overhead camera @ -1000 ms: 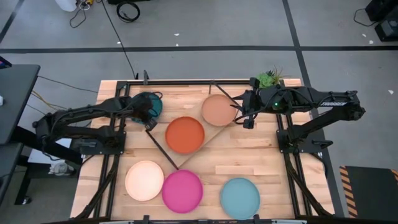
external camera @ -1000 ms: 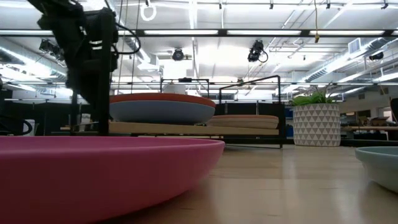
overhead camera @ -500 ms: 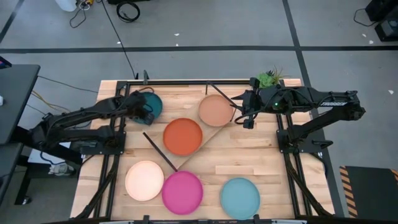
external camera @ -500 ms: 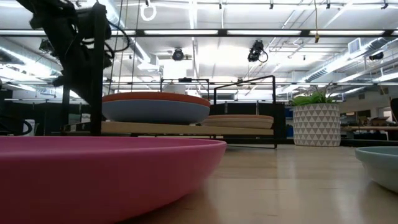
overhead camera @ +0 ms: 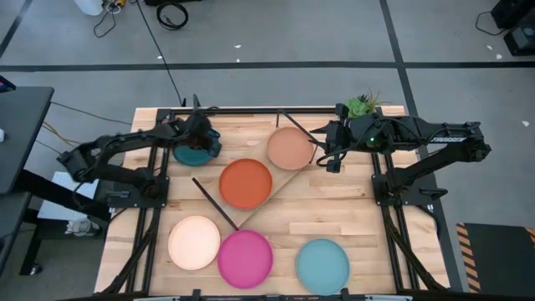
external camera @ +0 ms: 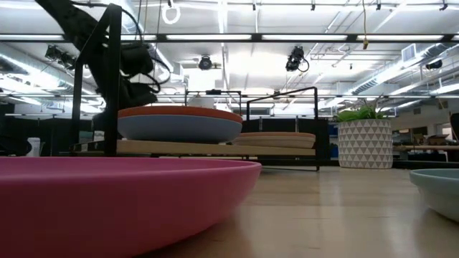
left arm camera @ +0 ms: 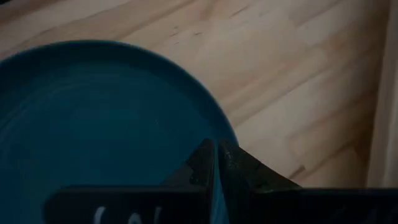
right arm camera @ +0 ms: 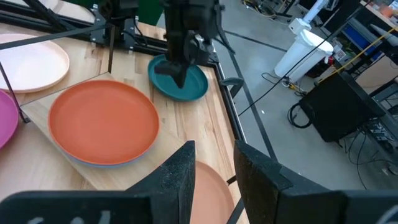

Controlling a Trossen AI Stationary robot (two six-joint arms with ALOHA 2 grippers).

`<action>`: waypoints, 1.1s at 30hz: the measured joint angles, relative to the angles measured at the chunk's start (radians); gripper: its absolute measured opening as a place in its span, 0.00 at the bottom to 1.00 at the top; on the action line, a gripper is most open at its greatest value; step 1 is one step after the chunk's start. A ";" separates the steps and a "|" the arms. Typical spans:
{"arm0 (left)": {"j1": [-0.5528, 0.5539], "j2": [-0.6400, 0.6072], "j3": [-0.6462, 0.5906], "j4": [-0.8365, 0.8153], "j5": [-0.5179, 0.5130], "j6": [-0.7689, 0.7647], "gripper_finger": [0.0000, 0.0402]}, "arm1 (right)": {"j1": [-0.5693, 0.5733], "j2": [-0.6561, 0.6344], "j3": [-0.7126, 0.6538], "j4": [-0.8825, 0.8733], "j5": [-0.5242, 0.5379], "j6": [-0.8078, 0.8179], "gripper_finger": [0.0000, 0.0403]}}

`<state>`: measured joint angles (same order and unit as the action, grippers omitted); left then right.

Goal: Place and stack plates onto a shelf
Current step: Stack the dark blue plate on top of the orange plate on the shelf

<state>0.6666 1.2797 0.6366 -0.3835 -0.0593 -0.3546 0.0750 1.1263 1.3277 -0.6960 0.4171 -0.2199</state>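
The dark teal plate (overhead camera: 191, 154) lies near the table's far left corner. My left gripper (overhead camera: 204, 138) stands over its far right rim with fingers shut on nothing; the right wrist view shows that gripper (right arm camera: 176, 78) coming down on the plate (right arm camera: 189, 87). The shelf (overhead camera: 280, 178) lies slantwise mid-table. It carries an orange plate (overhead camera: 246, 182) stacked on a blue one (external camera: 179, 129), and a tan plate (overhead camera: 289, 148). My right gripper (overhead camera: 330, 159) hovers open at the tan plate's right edge. Cream (overhead camera: 194, 242), magenta (overhead camera: 245, 257) and light blue (overhead camera: 322, 265) plates lie flat near the table's near edge. My left gripper hovers shut above the dark teal plate's rim (left arm camera: 229, 134) on the side facing the shelf. Both fingers stand together above the plate. The fingers come from above, pointing down. The plate looks flat on the table.
A small potted plant (overhead camera: 361, 104) stands at the far edge behind my right arm. The shelf's black frame ends (overhead camera: 214, 203) rise at each end of the board. Bare tabletop (overhead camera: 359, 221) shows between the shelf and the near row of plates.
My left gripper has moved from the shelf's left frame end toward the far edge, ending over the teal plate's far rim. In the first half second the shelf, with its plates, slid a little toward the table's left. My right arm has kept still.
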 joint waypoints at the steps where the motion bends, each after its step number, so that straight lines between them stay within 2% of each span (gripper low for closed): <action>1: -0.003 0.024 0.018 -0.007 -0.008 0.010 0.08 | 0.000 0.000 0.000 0.000 0.000 0.000 0.29; 4: -0.016 0.079 0.070 -0.014 -0.033 0.047 0.12 | 0.000 0.000 0.000 0.004 0.000 0.000 0.29; 8: -0.025 0.137 0.125 -0.012 -0.037 0.061 0.22 | 0.000 0.000 0.000 0.008 0.000 0.006 0.29; 13: -0.026 0.213 0.138 -0.020 -0.090 0.064 0.38 | 0.000 0.000 0.000 0.013 0.000 0.016 0.29; 18: -0.055 0.268 0.139 -0.023 -0.150 0.067 0.46 | 0.000 0.000 0.000 0.023 0.000 0.014 0.29; 22: -0.092 0.287 0.139 -0.026 -0.220 0.089 0.45 | 0.000 0.000 0.000 0.022 0.000 0.010 0.29; 26: -0.105 0.291 0.139 -0.037 -0.229 0.090 0.41 | 0.000 0.000 0.000 0.022 0.000 0.008 0.29; 33: -0.104 0.291 0.139 -0.058 -0.230 0.089 0.23 | 0.000 0.000 0.000 0.022 0.000 0.008 0.29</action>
<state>0.5625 1.5707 0.7753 -0.4414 -0.2889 -0.2656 0.0746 1.1263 1.3277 -0.6739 0.4168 -0.2123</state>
